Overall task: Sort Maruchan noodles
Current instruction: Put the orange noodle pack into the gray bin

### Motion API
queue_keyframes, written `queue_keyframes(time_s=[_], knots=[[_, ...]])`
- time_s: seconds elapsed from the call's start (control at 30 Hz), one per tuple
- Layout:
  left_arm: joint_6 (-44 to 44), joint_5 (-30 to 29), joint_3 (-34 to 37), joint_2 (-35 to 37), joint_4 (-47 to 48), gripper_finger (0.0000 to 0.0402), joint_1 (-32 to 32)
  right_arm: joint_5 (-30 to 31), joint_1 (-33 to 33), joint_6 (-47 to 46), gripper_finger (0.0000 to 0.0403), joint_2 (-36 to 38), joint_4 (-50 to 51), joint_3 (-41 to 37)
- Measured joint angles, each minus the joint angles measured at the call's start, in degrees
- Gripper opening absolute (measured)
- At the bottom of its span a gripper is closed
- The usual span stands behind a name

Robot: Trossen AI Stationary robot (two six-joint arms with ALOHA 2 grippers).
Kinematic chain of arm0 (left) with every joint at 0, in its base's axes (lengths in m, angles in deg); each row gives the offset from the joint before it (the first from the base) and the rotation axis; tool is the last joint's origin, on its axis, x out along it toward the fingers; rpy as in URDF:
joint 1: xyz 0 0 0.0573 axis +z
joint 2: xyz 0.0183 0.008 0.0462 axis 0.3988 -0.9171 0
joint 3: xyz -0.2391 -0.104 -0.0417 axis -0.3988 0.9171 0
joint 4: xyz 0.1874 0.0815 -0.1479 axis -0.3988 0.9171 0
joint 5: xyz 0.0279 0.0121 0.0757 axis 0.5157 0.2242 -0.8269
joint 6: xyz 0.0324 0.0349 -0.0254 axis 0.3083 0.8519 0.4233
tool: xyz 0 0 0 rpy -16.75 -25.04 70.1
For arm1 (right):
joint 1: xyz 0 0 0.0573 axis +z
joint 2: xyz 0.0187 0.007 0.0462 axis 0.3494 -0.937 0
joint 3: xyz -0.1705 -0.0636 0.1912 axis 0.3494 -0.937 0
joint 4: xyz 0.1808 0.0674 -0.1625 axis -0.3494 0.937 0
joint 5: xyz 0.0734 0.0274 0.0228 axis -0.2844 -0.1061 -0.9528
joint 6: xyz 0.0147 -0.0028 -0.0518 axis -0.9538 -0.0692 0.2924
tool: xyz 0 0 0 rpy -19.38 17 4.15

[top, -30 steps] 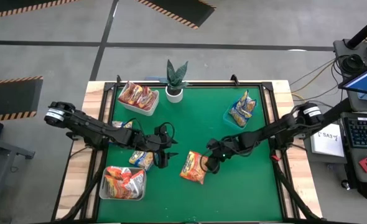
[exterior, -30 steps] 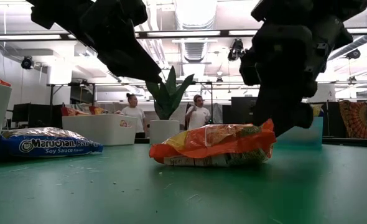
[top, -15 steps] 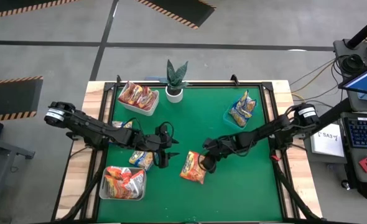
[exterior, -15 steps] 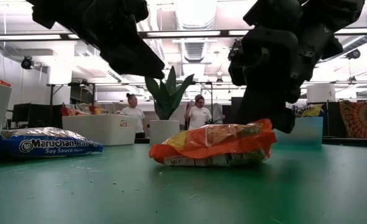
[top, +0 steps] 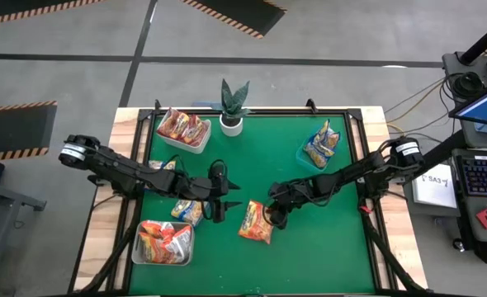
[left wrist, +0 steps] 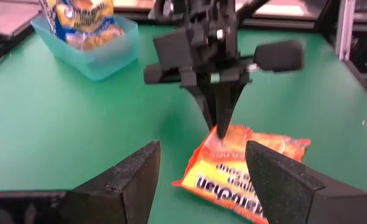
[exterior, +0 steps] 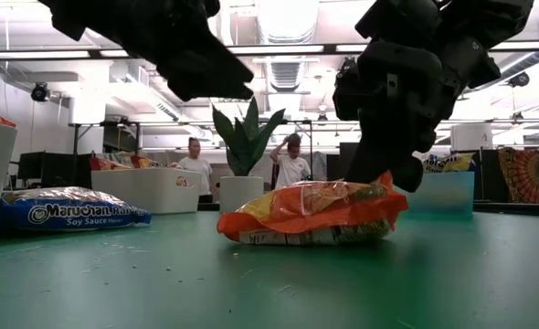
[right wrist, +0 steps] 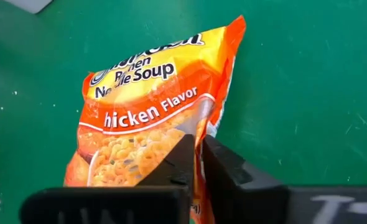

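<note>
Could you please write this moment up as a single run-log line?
right gripper: shut on orange packet edge, mid-mat | left gripper: open, hovering beside | blue packet: unsorted

Orange-and-yellow noodle packet (right wrist: 149,109) with white lettering, blue-and-yellow packet (exterior: 68,209), green table mat (top: 326,239), translucent teal bin (left wrist: 90,53), white trays (top: 182,140), black grippers (left wrist: 224,124), white plant pot (top: 232,125)

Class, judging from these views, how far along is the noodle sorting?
Done: packets sit in the white tray, a second white tray and the teal bin. In hand: the right tool pinches the orange crinkly chicken-flavour packet. Left: the blue soy-sauce packet; the open left tool hovers nearby.
</note>
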Motion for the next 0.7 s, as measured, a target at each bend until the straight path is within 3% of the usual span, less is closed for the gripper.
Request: queue_keyframes(time_s=[0.1, 0.43, 0.6, 0.7], knots=[[-0.05, 0.00, 0.00, 0.00, -2.18, 0.0220, 0.00, 0.52, -0.14, 3.08, 0.0010, 0.74, 0.05, -0.02], [-0.74, 0.00, 0.00, 0.00, -6.16, 0.0222, 0.06, 10.29, 1.28, 21.66, 0.0008, 7.18, -0.30, -0.02], [-1.77, 0.00, 0.08, -1.37, -9.76, 0.0243, 0.07, 13.90, 3.28, 29.82, 0.0008, 7.95, -1.41, -0.02], [-2.32, 0.00, 0.31, -5.03, -14.58, 0.0264, 0.17, 13.97, 3.41, 30.02, 0.0008, 7.93, -0.45, -0.02]])
